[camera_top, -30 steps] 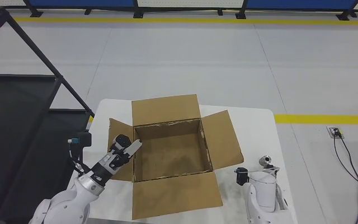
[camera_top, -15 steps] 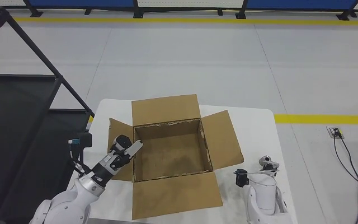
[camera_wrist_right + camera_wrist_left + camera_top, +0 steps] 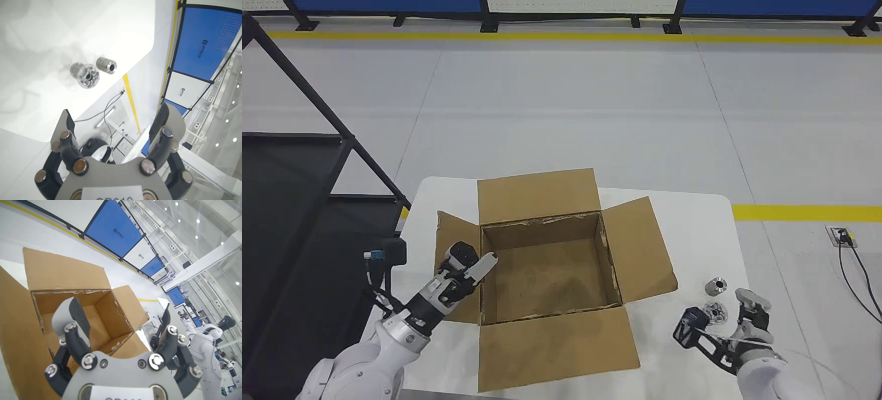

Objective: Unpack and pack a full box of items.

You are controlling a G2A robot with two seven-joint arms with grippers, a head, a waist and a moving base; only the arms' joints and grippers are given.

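Obliquely, left fingers (image 3: 78,315) spread, facing box (image 3: 64,275)

A large industrial test hall is being shown. The pale grey polished floor (image 3: 592,110) is being crossed by a painted yellow line (image 3: 542,36), the work area is being fenced by blue and white panels in black frames (image 3: 113,236), and round lamps (image 3: 198,220) are being seen high overhead.

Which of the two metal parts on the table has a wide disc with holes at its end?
The flanged part: its end widens into a disc with several holes around the centre bore. The plain cylinder next to it has one hole in a narrow end.
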